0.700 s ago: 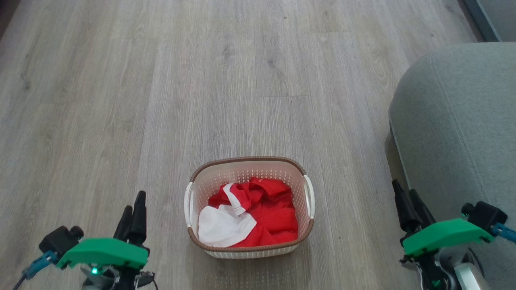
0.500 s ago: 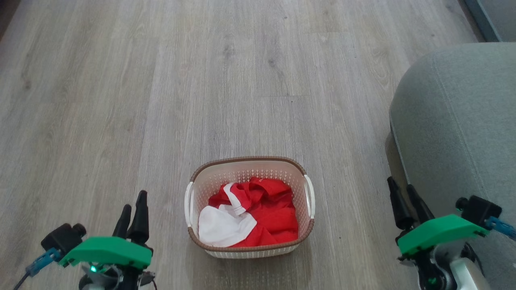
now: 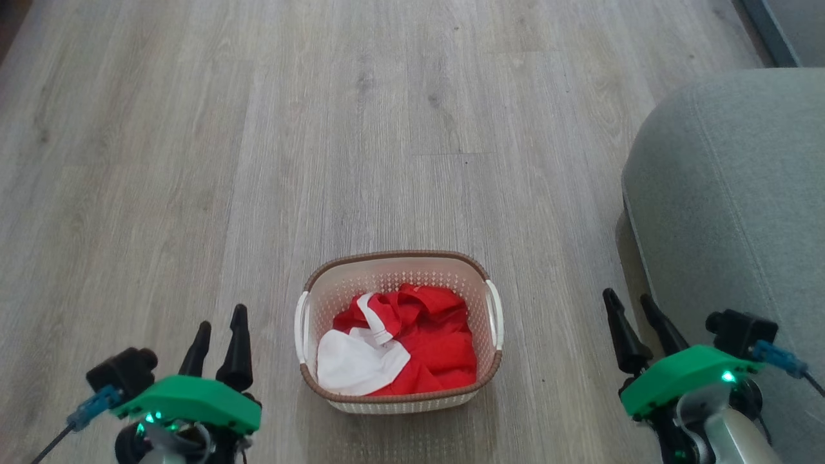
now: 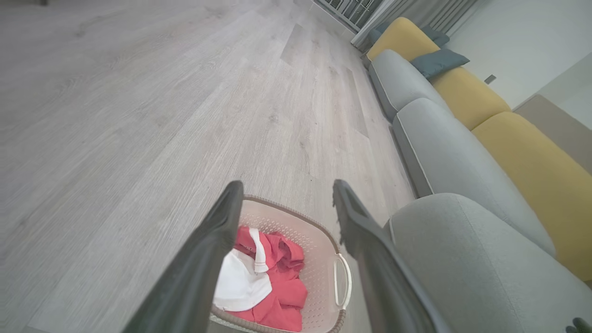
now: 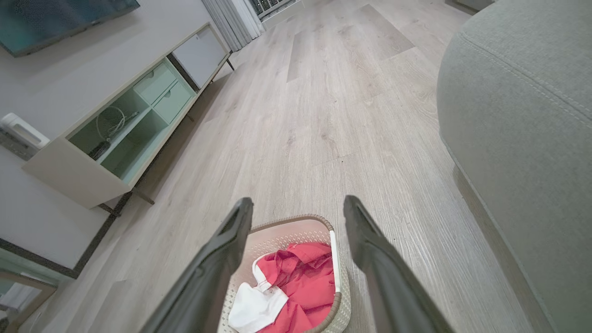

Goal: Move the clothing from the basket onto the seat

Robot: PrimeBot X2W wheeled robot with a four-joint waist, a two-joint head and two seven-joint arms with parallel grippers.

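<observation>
Inside the cream basket (image 3: 393, 256) sits crumpled red-and-white clothing (image 3: 432, 341); left pincer (image 3: 221, 318) and right pincer (image 3: 628, 296) gape empty.

1. The floor (image 3: 387, 129) is pale grey wood-look planking, its long boards running away from the robot.
2. A small cream basket (image 3: 399, 256) with a brown rim stands right on it, with bare planking on every side.
3. Off to the basket's right, apart from it, the big grey seat (image 3: 728, 193) sits on the floor, rounded corner nearest.
4. Across the floor from the seat, a low cabinet (image 5: 115, 134) with open shelves stands on thin legs.
</observation>
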